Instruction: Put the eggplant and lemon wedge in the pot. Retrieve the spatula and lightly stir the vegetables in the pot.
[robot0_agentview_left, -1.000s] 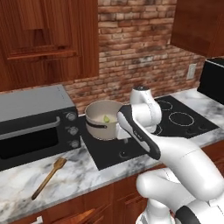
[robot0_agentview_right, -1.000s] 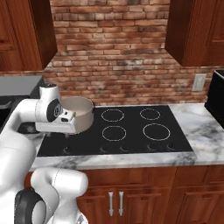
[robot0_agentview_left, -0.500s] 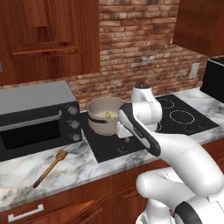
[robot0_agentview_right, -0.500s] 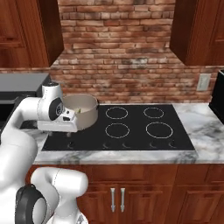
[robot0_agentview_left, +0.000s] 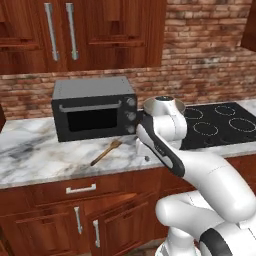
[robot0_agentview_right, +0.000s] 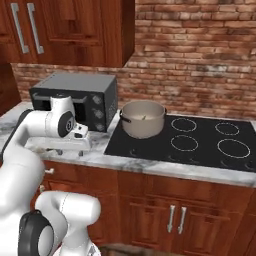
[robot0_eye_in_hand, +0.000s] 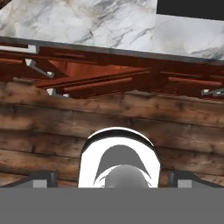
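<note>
Spatula (robot0_agentview_left: 106, 152) lies flat on marble tabletop (robot0_agentview_left: 35, 155), in front of toaster oven (robot0_agentview_left: 94, 107), paddle head toward oven, handle angled toward tabletop's front edge. Hand (robot0_agentview_left: 145, 150) hangs at tabletop's front edge, just right of spatula, not touching it; fingers spread wide, nothing between them. Pot (robot0_agentview_right: 143, 118) sits on left rear burner of black cooktop (robot0_agentview_right: 200, 145), beyond hand; small pale piece visible inside, too small to identify.
</note>
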